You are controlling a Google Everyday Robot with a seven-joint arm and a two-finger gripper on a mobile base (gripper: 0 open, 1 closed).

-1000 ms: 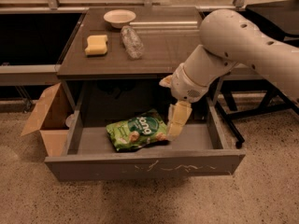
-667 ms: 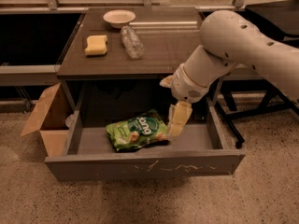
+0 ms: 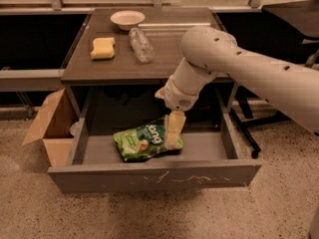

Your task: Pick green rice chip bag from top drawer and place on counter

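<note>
The green rice chip bag [image 3: 139, 141] lies flat on the floor of the open top drawer [image 3: 154, 176], near its middle. My gripper [image 3: 173, 131] hangs from the pale arm, points down into the drawer and overlaps the bag's right end. Whether it touches the bag does not show. The counter [image 3: 164, 56] is the dark tabletop right above the drawer.
On the counter stand a yellow sponge block [image 3: 102, 48], a clear plastic bottle [image 3: 140, 45] lying on its side and a white bowl [image 3: 127, 19]. A brown cardboard box [image 3: 50, 128] sits on the floor left of the drawer. Dark table legs stand at the right.
My gripper has moved left and a little down, from beside the bag's right edge to over its right end. The bag has not moved.
</note>
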